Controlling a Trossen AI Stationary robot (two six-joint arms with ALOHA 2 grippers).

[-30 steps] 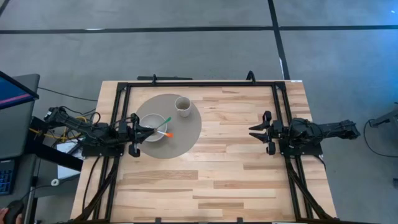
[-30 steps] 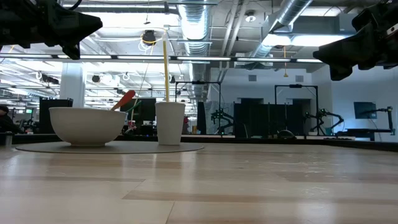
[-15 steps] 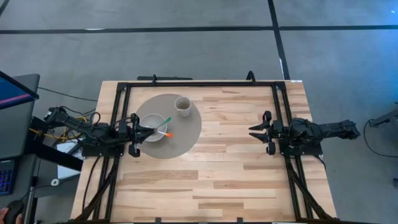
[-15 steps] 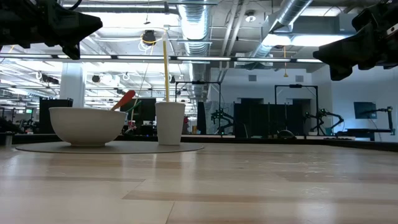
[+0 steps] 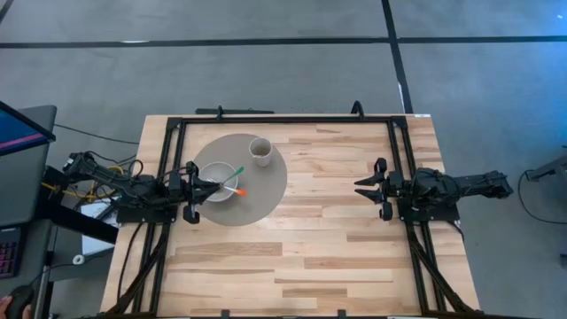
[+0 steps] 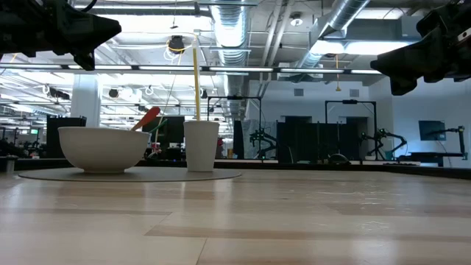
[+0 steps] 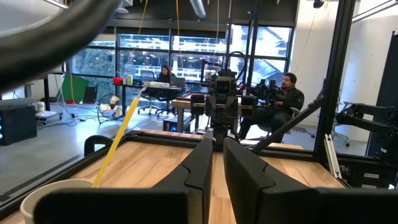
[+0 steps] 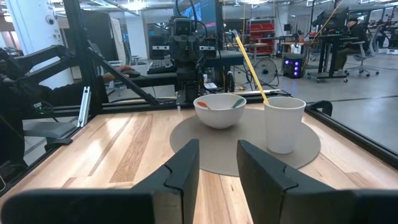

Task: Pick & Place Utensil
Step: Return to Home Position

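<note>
We note the left gripper (image 5: 205,185) at the table's left edge, raised just beside the white bowl (image 5: 219,182), fingers (image 7: 198,167) nearly together with a thin gap, holding nothing. Two utensils (image 5: 232,182), one with a green end and one with an orange end, lie in the bowl on the round grey mat (image 5: 266,199). A white cup (image 5: 260,151) with a yellow straw (image 6: 195,79) stands behind the bowl. Far right, well apart, the right gripper (image 5: 365,187) hovers, fingers (image 8: 180,165) slightly parted, empty.

Bowl (image 5: 219,182) and cup (image 5: 260,151) on mat (image 5: 266,197), utensils (image 5: 232,184) in bowl
</note>
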